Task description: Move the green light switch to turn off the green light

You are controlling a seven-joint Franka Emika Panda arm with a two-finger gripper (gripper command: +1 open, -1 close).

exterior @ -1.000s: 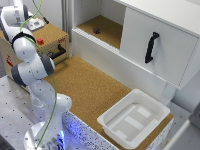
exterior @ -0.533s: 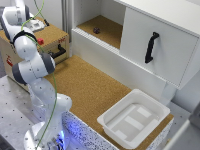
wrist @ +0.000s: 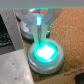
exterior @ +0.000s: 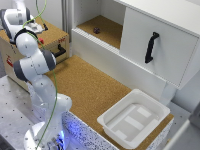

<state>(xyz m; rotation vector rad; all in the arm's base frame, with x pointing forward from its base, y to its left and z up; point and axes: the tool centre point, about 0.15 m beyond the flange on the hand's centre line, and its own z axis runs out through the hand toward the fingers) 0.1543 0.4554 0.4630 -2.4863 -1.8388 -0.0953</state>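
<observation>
Approach step: I hold the gripper [exterior: 36, 24] above the wooden box [exterior: 55, 40], and its fingertip [wrist: 38, 25] hangs over the lit green light [wrist: 44, 51]. The jaws are shut. Green light switch: not identifiable. Next, I judge, a short lateral nudge; box edges lie close.

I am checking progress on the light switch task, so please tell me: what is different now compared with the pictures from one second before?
The gripper has closed and moved slightly lower. The arm reaches over the wooden box at the exterior view's left, its pose slightly changed. The white tray, the cabinet's black handle and the small dark object on the shelf stayed put. In the wrist view, the green light is lit.
</observation>
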